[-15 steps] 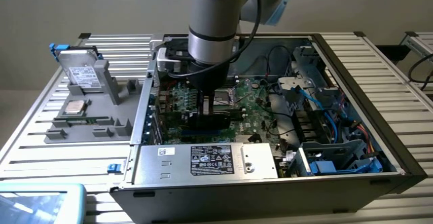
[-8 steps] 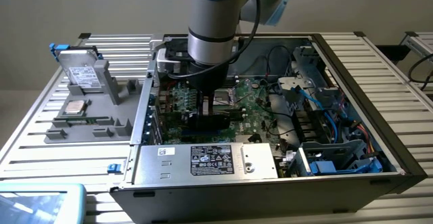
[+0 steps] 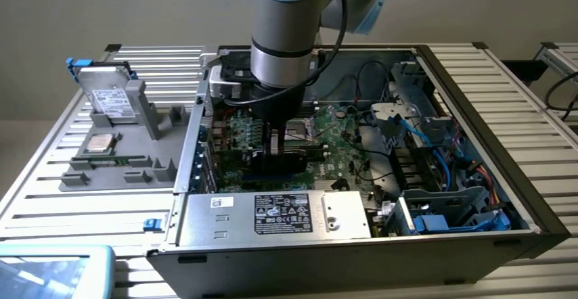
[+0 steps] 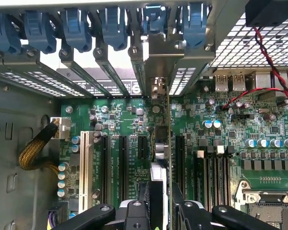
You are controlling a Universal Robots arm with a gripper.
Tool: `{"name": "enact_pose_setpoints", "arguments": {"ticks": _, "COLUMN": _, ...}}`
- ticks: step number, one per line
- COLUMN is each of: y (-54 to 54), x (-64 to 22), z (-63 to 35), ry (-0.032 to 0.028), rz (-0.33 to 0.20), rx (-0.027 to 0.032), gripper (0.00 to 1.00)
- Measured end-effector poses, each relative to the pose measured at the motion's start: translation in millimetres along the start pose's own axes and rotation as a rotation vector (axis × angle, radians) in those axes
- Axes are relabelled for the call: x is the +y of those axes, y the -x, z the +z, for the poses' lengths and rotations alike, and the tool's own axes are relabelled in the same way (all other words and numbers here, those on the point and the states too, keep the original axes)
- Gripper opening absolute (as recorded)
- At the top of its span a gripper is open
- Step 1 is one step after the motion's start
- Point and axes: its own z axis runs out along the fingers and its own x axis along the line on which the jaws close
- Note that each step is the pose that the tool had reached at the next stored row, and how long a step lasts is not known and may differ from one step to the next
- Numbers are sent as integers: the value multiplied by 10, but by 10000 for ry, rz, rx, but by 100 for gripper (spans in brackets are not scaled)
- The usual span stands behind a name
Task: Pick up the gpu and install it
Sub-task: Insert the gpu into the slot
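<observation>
The gpu sits low inside the open computer case, over the green motherboard, with its dark block showing under the arm. My gripper reaches straight down onto it. In the wrist view the gpu is seen edge-on between the fingers, and my gripper is shut on it. The card's metal bracket lines up with the rear slot openings. The card runs along the black expansion slots of the motherboard. Whether it is seated in a slot I cannot tell.
Blue retention clips line the rear slot covers. A yellow braided cable and red-black wires flank the slots. The power supply sits along the near side of the case in the exterior view, with blue cables away at the case front. A grey tray holds a hard drive at the exterior view's left.
</observation>
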Motion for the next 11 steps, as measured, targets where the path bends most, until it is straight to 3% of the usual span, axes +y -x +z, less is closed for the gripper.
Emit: {"name": "enact_pose_setpoints", "arguments": {"ticks": 11, "y": 0, "x": 0, "z": 5, "ry": 0, "rz": 1, "rx": -1, "gripper": 28}}
